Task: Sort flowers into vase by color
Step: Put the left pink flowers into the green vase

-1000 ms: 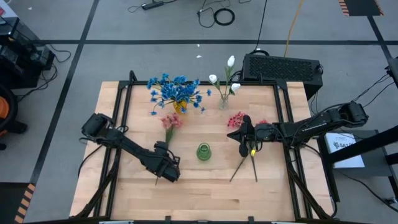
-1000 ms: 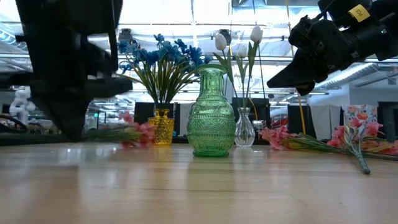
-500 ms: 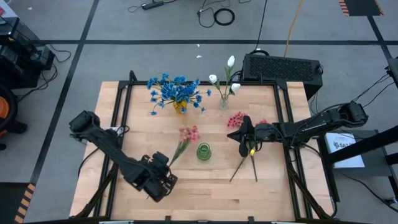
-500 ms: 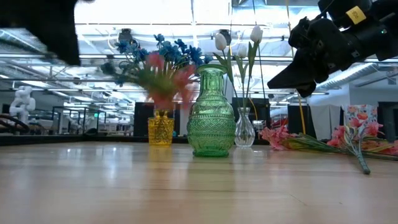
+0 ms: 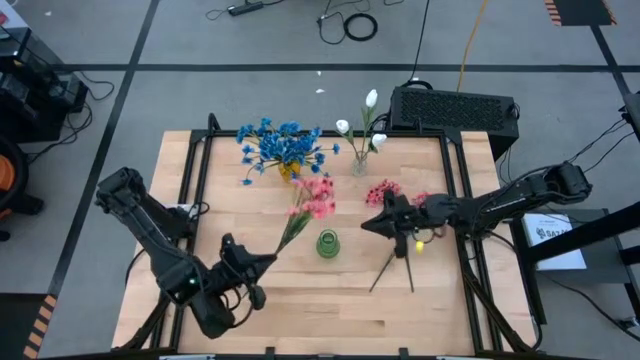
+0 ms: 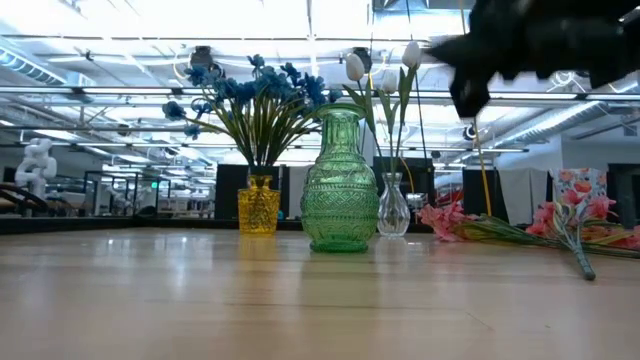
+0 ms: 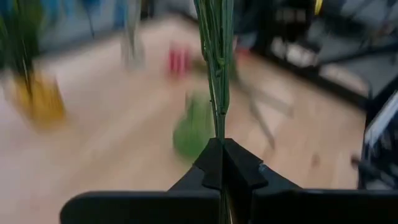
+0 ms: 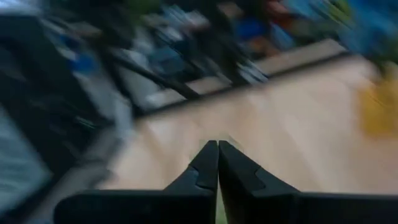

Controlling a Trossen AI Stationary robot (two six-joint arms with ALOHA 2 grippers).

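My left gripper (image 5: 262, 262) is shut on a pink flower sprig (image 5: 313, 196) that is lifted over the table, near the green vase (image 5: 327, 243). The green vase (image 6: 340, 180) stands mid-table. Behind it a yellow vase (image 5: 288, 172) holds blue flowers (image 5: 285, 143), and a clear vase (image 5: 359, 163) holds white tulips (image 5: 371, 98). More pink flowers (image 5: 380, 191) lie on the table at the right, their stems (image 5: 393, 268) running toward the near edge. My right gripper (image 5: 368, 225) hangs above them, shut, with nothing showing between its fingers (image 8: 218, 163). My left gripper pinches the sprig's green stems at their lower end (image 7: 219, 132) between its two fingertips (image 7: 211, 155). The fingers come from the table's near left and lie along the stems. The sprig is lifted clear and slants away toward the far right, with its pink blooms (image 5: 315, 196) between the yellow and green vases.
A dark box (image 5: 455, 108) sits behind the table's far right corner. Bare wood lies along the near edge (image 5: 330, 315) and at the left (image 5: 200, 190). The pink flowers on the table (image 6: 570, 215) spread toward the right edge.
My left gripper has risen and drawn back toward the near left corner, turning as it went. It has lifted the pink sprig off the table; the blooms swung from left of the yellow vase to beside the green one. My right gripper has tipped up from slanting down to about level.
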